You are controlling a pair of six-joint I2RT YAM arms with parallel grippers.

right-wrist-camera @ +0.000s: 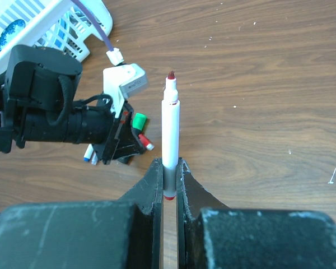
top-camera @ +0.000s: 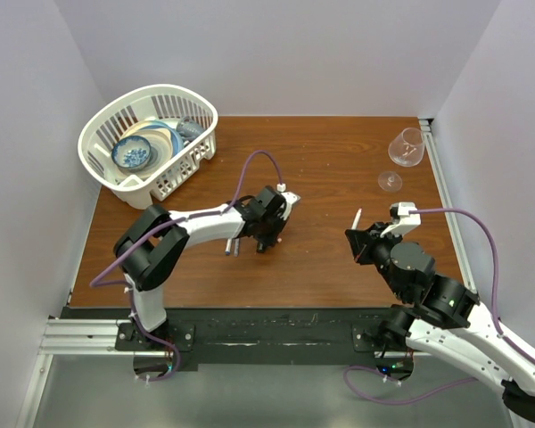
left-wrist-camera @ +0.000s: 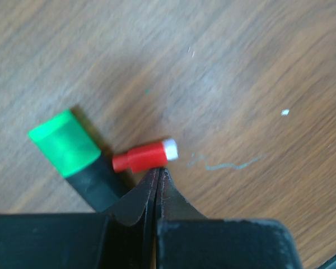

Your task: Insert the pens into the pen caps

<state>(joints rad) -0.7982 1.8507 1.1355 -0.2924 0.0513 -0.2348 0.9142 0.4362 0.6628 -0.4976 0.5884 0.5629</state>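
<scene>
- The right gripper (right-wrist-camera: pixel 169 167) is clamped low on the barrel of a white pen (right-wrist-camera: pixel 170 120).
- That pen sticks straight out past the fingers with its red nib bare, held over the right side of the table (top-camera: pixel 339 160).
- The left gripper (left-wrist-camera: pixel 158 174) has its jaws pressed together with nothing between them, tips down near the middle of the table.
- A red cap (left-wrist-camera: pixel 139 159) with a white end lies on the wood right at those tips; I cannot tell whether it touches them.
- A black marker (left-wrist-camera: pixel 95 182) with a green end lies just beside the red cap, partly hidden under the left finger.
- A blue-ended pen (right-wrist-camera: pixel 88 154) lies on the table near the left gripper.
- A white basket (top-camera: pixel 96 120) holding bowls (top-camera: pixel 132 153) sits in the far left corner.
- A clear glass (top-camera: pixel 407 147) is at the far right.
</scene>
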